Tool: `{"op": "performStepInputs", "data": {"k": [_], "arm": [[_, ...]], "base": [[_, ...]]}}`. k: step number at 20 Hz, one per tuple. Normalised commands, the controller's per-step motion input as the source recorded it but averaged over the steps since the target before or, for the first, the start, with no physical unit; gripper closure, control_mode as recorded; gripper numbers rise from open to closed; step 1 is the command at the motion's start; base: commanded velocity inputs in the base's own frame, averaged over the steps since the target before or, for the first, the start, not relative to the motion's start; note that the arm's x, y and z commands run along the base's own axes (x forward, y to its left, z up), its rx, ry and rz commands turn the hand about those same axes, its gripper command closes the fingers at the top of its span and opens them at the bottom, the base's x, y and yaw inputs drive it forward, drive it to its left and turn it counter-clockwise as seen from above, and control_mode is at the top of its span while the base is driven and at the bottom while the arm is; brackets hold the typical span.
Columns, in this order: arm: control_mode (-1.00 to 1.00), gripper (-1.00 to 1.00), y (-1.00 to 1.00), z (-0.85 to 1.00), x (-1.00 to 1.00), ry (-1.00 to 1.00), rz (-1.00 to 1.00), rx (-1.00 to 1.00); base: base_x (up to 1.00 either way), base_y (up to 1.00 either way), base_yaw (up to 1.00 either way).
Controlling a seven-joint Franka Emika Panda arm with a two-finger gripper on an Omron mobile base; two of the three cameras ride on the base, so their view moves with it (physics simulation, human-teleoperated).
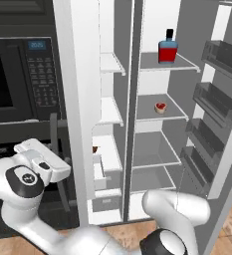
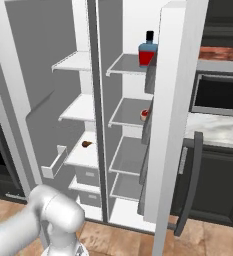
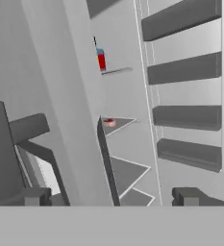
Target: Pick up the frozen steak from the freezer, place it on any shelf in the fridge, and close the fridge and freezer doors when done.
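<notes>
Claw (image 3: pixel 112 198): fingers spread wide, nothing held between the tips, as the hand view shows. In the left base view the hand sits low on the left, in front of the microwave (image 1: pixel 18 79), on the outer side of the open freezer door (image 1: pixel 77 99). Steak (image 1: pixel 94 149): a small brown piece around the middle of a lower freezer shelf (image 1: pixel 107 152), just above a drawer (image 1: pixel 98 174) that is shut. It lies untouched and well apart from the claw. Key relation: the freezer door stands edge-on between claw and steak. The steak lies to the right of the claw and deeper in, at roughly the same height or slightly above. A straight reach is judged blocked, so the hand would have to pass round the door's free edge and then enter the freezer from the front. The steak's long axis cannot be told, as the piece is too small in these views. Fridge door (image 1: pixel 222 124): also open. A bottle (image 1: pixel 168 48) stands on the top fridge shelf, a small red item (image 1: pixel 160 107) on the one below, and the next shelf down (image 1: pixel 155 154) is bare and lies nearest the steak's level. Task status, as judged: pick not yet begun, both doors not yet closed.
</notes>
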Motion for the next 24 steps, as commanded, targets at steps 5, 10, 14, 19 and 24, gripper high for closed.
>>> {"op": "performStepInputs", "data": {"k": [5,10,14,19,24], "arm": [[-1.0,-1.0,0.43,-0.25,0.75,0.01,-0.11,0.0],[-1.0,-1.0,0.31,-0.24,0.61,0.04,-0.08,-0.02],[-1.0,-1.0,0.02,-0.13,0.46,0.06,-0.01,0.0],[-1.0,-1.0,0.0,-0.01,0.47,0.05,0.0,-0.02],[-1.0,-1.0,-0.07,-0.01,0.34,0.03,0.0,-0.04]], "base": [[0.0,0.0,0.0],[0.0,0.0,0.0],[0.0,0.0,0.0],[0.0,0.0,0.0],[0.0,0.0,0.0]]}}
